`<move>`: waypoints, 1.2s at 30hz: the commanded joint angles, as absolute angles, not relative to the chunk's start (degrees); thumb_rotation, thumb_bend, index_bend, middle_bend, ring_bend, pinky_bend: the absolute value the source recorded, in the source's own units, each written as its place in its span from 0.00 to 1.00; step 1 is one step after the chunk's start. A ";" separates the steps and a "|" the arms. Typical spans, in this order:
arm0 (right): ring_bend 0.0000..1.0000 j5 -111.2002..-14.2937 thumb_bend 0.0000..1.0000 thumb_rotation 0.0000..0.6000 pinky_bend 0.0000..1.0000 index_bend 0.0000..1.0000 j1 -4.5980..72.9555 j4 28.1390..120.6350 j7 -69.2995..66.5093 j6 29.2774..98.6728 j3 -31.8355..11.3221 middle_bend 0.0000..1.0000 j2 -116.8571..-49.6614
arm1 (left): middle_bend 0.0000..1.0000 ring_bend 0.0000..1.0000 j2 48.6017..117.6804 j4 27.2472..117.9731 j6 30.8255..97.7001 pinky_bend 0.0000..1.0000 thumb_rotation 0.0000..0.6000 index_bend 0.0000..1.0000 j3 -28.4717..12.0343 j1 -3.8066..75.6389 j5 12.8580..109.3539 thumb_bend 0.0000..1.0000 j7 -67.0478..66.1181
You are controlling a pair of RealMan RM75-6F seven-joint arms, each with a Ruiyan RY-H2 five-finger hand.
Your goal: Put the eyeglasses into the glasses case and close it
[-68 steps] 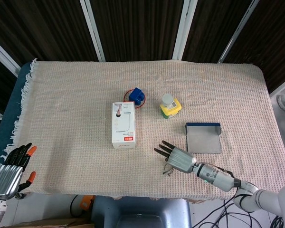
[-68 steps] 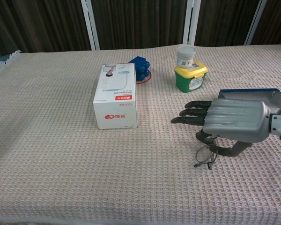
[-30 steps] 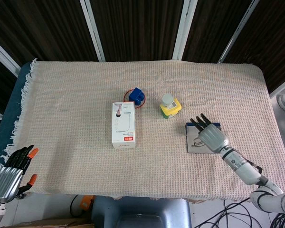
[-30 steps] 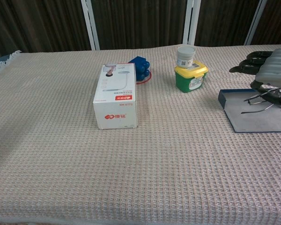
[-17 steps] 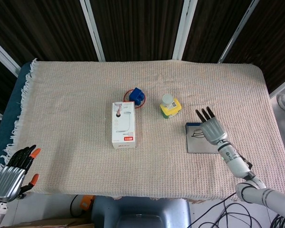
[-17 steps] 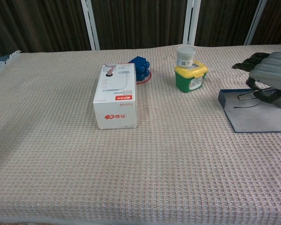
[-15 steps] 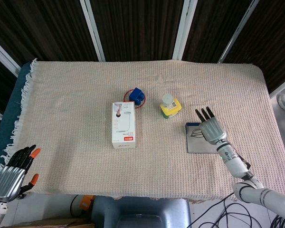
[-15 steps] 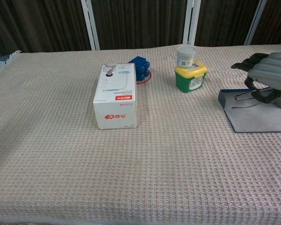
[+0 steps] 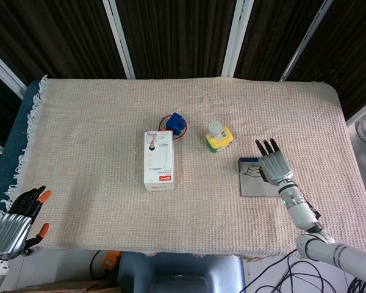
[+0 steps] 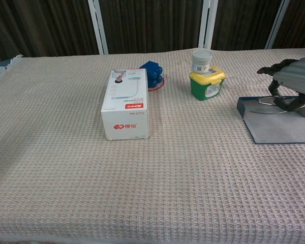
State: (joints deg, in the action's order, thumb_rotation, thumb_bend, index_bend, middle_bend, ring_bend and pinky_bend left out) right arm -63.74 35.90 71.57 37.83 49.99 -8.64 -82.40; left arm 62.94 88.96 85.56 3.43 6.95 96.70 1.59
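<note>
Since the earlier frames the right hand [image 9: 273, 166] has carried the eyeglasses [image 10: 271, 99] from the cloth-covered counter [image 9: 97, 134] to the open glasses case [image 10: 279, 127]. Now it hovers over the case's far end, fingers curled down around the eyeglasses, which sit just beneath it by the blue rim. The left hand [image 9: 15, 220] hangs off the counter's near-left corner, holding nothing, fingers loosely extended.

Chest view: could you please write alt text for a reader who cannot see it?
The robot's right hand holds eyeglasses low over the open blue glasses case at the picture's right edge. A white box, a blue toy and a green jar stand further left on the beige cloth.
</note>
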 commanded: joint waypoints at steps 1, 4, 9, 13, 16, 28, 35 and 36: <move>0.00 -60.34 0.70 1.00 0.07 0.72 36.04 75.31 39.04 49.51 -9.20 0.04 -80.25 | 0.00 0.00 62.89 88.86 85.87 0.12 1.00 0.00 3.48 6.83 96.88 0.39 1.80; 0.00 -56.86 0.70 1.00 0.07 0.71 36.10 78.61 42.21 51.10 -9.23 0.04 -78.92 | 0.00 0.00 62.81 88.74 86.07 0.12 1.00 0.00 3.52 6.80 97.04 0.39 2.13; 0.00 -52.88 0.70 1.00 0.07 0.71 36.56 79.87 46.52 52.81 -8.17 0.04 -78.92 | 0.00 0.00 62.74 88.68 86.27 0.12 1.00 0.00 3.84 6.80 97.74 0.39 2.32; 0.00 -50.57 0.70 1.00 0.07 0.71 37.38 78.58 48.59 53.25 -7.51 0.04 -80.14 | 0.00 0.00 62.75 88.64 86.35 0.12 1.00 0.00 3.93 6.76 97.88 0.39 2.33; 0.00 -49.24 0.70 1.00 0.07 0.71 38.41 77.17 50.05 52.97 -6.96 0.04 -81.31 | 0.00 0.00 62.77 88.66 86.23 0.12 1.00 0.00 3.84 6.79 97.66 0.39 2.29; 0.00 -46.39 0.70 1.00 0.06 0.69 40.87 73.22 52.13 52.53 -5.63 0.04 -84.73 | 0.00 0.00 62.81 88.69 85.63 0.12 1.00 0.00 3.78 7.04 97.30 0.39 2.09; 0.00 -45.91 0.70 1.00 0.06 0.63 41.76 71.79 52.42 52.48 -5.05 0.04 -85.86 | 0.00 0.00 62.86 88.77 85.45 0.12 1.00 0.00 3.84 7.12 97.35 0.39 1.86; 0.00 -45.82 0.70 1.00 0.06 0.63 41.88 71.59 52.58 52.52 -4.97 0.04 -86.04 | 0.00 0.00 62.87 88.78 85.44 0.12 1.00 0.00 3.84 7.13 97.35 0.39 1.85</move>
State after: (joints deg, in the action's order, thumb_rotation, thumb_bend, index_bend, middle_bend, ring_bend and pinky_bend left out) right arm -45.89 41.80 71.68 52.49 52.50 -5.04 -85.95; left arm 62.87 88.78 85.44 3.85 7.13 97.35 1.85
